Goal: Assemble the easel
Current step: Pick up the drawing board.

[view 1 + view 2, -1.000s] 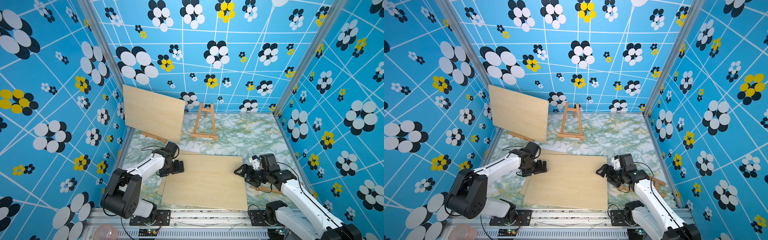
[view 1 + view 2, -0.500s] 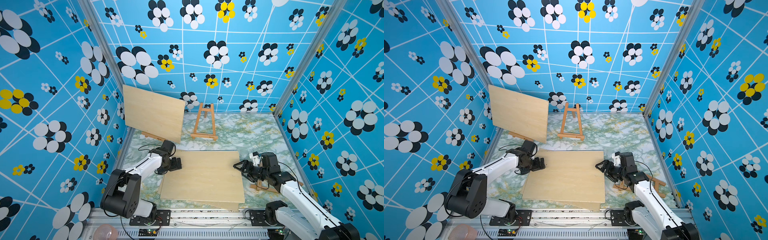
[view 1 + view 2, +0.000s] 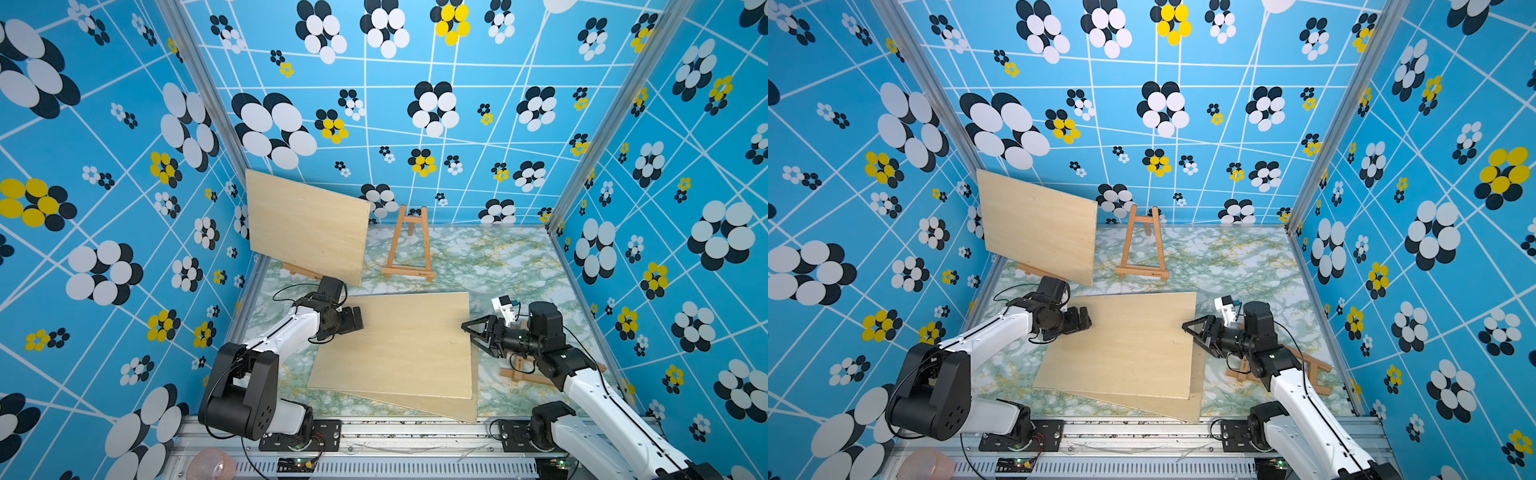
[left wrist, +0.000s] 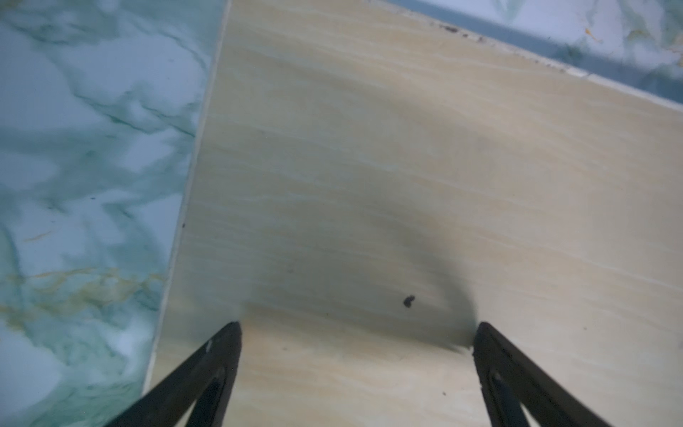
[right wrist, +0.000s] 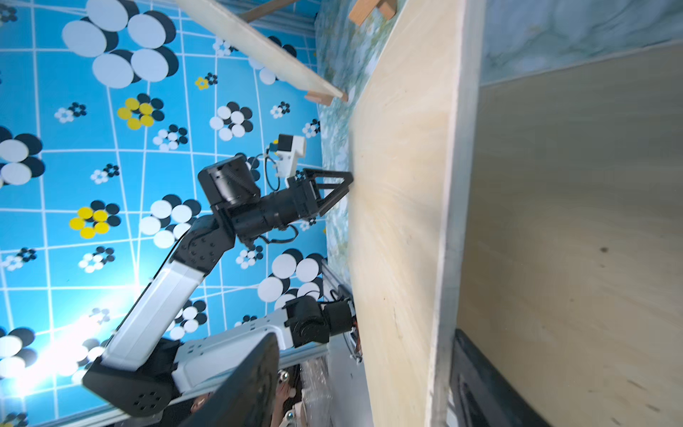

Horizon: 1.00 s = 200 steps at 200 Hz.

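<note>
Two plywood boards are mid-table, the upper one tilted with its right edge raised off the lower. The upper board [image 3: 399, 345] [image 3: 1125, 345] is skewed over the lower board [image 3: 457, 405]. My right gripper [image 3: 469, 332] [image 5: 364, 377] is open and straddles the upper board's [image 5: 403, 222] right edge, one finger above and one below. My left gripper [image 3: 355, 320] [image 4: 356, 329] is open, its tips resting on the upper board's [image 4: 369, 166] far left corner. An empty wooden easel [image 3: 409, 249] [image 3: 1142, 249] stands at the back.
A third board [image 3: 307, 226] leans on another easel [image 3: 299, 272] at the back left, close behind my left wrist. A further easel [image 3: 523, 374] [image 3: 1312, 374] lies flat under my right arm. Blue patterned walls enclose three sides.
The upper board has turned on the lower one, its right edge now between my right jaws, which have moved in and narrowed. My left gripper has drawn back to the board's corner.
</note>
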Motion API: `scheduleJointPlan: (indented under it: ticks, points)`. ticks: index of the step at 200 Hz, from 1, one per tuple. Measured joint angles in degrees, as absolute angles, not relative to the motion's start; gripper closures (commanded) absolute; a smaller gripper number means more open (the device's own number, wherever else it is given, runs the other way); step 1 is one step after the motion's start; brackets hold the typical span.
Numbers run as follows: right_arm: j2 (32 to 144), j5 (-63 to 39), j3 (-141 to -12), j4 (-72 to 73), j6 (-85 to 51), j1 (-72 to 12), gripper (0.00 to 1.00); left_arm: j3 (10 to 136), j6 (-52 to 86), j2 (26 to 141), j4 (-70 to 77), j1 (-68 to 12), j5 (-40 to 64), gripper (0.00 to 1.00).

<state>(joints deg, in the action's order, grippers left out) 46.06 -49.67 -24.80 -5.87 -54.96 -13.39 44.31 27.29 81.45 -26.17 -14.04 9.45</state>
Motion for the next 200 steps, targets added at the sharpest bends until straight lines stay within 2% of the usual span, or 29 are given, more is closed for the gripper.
scheduleJointPlan:
  ticks: [80,166,200]
  points:
    - [43.1,-53.5,-24.4,-5.7,-58.1,-13.4,0.33,43.4,26.4,80.5,-24.3,-14.0,11.7,0.01]
    - [50.9,-54.6,-24.3,-2.2,-57.8,-16.0,0.46,42.4,26.3,80.3,-22.5,-14.0,12.0,0.01]
    - [54.2,-52.9,-26.2,-3.9,-55.3,-19.0,0.54,41.8,26.3,80.1,-21.5,-14.0,12.2,0.01]
